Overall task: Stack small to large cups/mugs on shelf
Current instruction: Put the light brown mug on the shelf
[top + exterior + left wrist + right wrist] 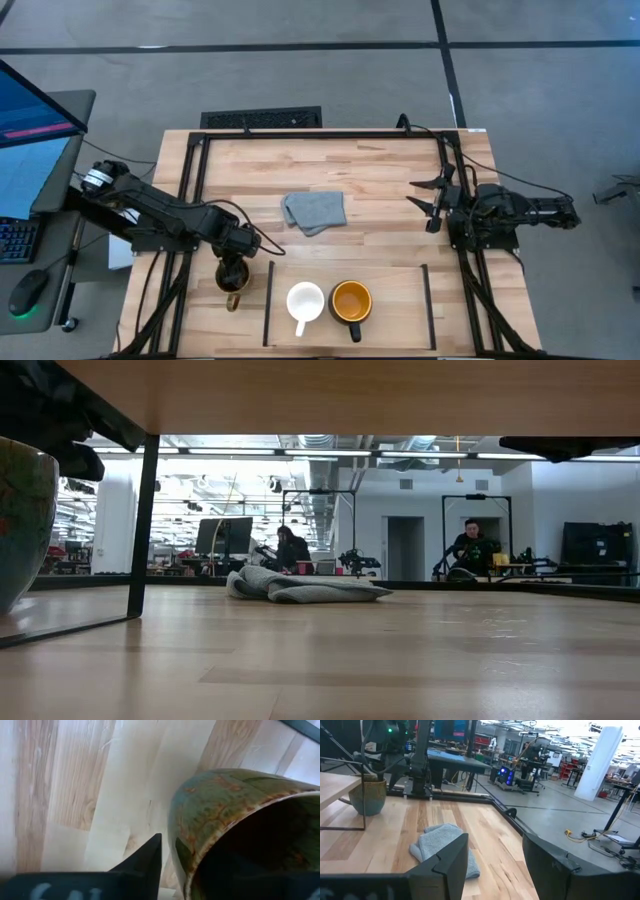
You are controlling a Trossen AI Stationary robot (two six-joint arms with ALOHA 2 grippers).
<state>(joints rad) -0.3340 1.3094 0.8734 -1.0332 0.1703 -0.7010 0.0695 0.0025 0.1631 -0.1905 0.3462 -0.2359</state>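
Observation:
The brownish-gold mug [232, 282] stands on the table just left of the shelf's left black bar [268, 300]; it also shows in the low view [20, 510] and in the right wrist view [368, 795]. My left gripper [233, 268] is above its rim, nearly shut and closing. One finger [147, 862] is outside the mug's wall [210, 815], and the other is hidden. The white mug [305, 302] and the dark mug with a yellow-orange inside [351, 300] stand side by side on the shelf [400, 300]. My right gripper [430, 205] is open and empty at the right. My left gripper comes at the brownish-gold mug from above, at its rim [250, 802]. A thin strip of table shows between the outer finger and the wall. The dark inside of the mug hides the other finger, so I cannot tell whether the gripper touches the mug.
A crumpled grey cloth [315, 211] lies mid-table, behind the shelf; it also shows in the low view [300, 588]. A black metal frame [320, 134] borders the table. The shelf's right bar [427, 292] stands right of the dark mug.

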